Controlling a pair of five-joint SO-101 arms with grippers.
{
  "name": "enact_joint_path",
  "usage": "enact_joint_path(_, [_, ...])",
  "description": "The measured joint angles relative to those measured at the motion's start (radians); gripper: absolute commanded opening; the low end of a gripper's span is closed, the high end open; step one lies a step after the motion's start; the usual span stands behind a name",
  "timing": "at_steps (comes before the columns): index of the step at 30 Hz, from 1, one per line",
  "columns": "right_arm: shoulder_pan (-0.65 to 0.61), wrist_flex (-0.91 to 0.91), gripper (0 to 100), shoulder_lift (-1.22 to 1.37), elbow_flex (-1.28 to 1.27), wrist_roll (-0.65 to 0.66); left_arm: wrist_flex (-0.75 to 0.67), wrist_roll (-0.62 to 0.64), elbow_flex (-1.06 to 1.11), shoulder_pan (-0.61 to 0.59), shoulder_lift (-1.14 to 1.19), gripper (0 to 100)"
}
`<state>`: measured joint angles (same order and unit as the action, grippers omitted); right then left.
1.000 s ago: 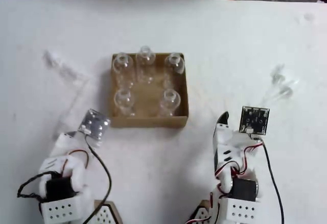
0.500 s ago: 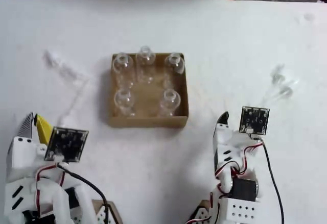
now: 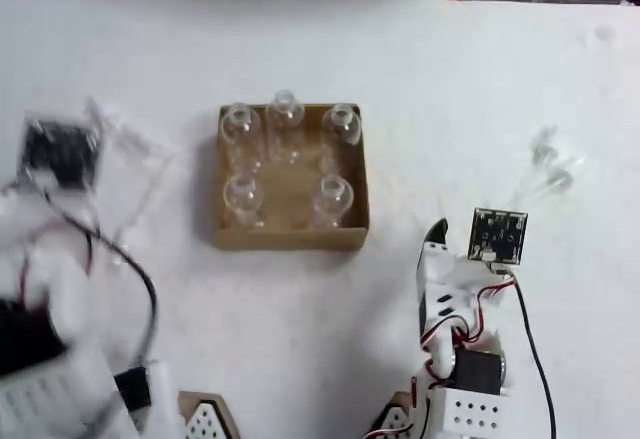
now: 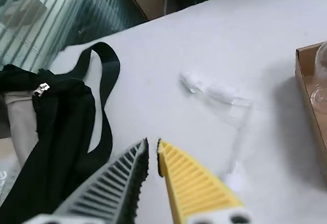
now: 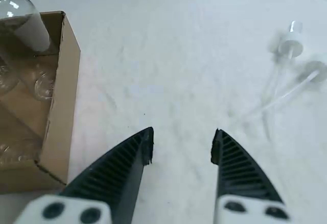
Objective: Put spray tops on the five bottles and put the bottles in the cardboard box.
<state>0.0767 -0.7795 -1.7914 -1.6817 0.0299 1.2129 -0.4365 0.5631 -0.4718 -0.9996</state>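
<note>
A white worktop (image 3: 400, 59) runs back to a dark room edge, and in the left wrist view a black bag (image 4: 56, 112) with a strap lies at its far left side. Near the middle stands the cardboard box (image 3: 290, 241), and all five clear bottles (image 3: 285, 119) are upright inside it, three along the far wall and two along the near one. Their necks look bare, so the boxing looks done but, as I judge it, the capping has not begun on any of them. The spray tops (image 3: 115, 129) lie loose on the worktop: one cluster left of the box, seen closer in the left wrist view (image 4: 214, 92), and another well to the right of it (image 3: 548, 164), where the right wrist view shows two heads with thin tubes (image 5: 292, 39). The exact count on the left is hard to tell. The left end effector (image 4: 153, 152) has its jaws pressed nearly together with nothing between them, pointing toward the left cluster. The right end effector (image 5: 181, 145) is spread and empty, just right of the box's near corner. Fitting all five tops is left.
</note>
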Motion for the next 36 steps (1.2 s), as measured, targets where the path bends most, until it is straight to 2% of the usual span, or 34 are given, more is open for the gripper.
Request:
enact_joint_path(8, [0.000, 0.000, 16.6, 0.000, 0.000, 0.000, 0.058, 0.173, -0.377, -0.002, 0.578, 4])
enact_joint_path(24, [-0.008, 0.000, 16.6, 0.000, 0.000, 0.000, 0.058, 0.706, -1.092, 0.000, 1.521, 4])
enact_joint_path(27, [-0.008, 0.000, 16.6, 0.000, 0.000, 0.000, 0.058, 0.740, -1.223, 0.000, 1.674, 5])
enact_joint_path(33, [-0.008, 0.000, 16.6, 0.000, 0.000, 0.000, 0.058, 0.755, -1.508, -0.002, 1.946, 15])
enact_joint_path(36, [-0.008, 0.000, 16.6, 0.000, 0.000, 0.000, 0.063, 0.812, -1.659, -0.002, 2.065, 17])
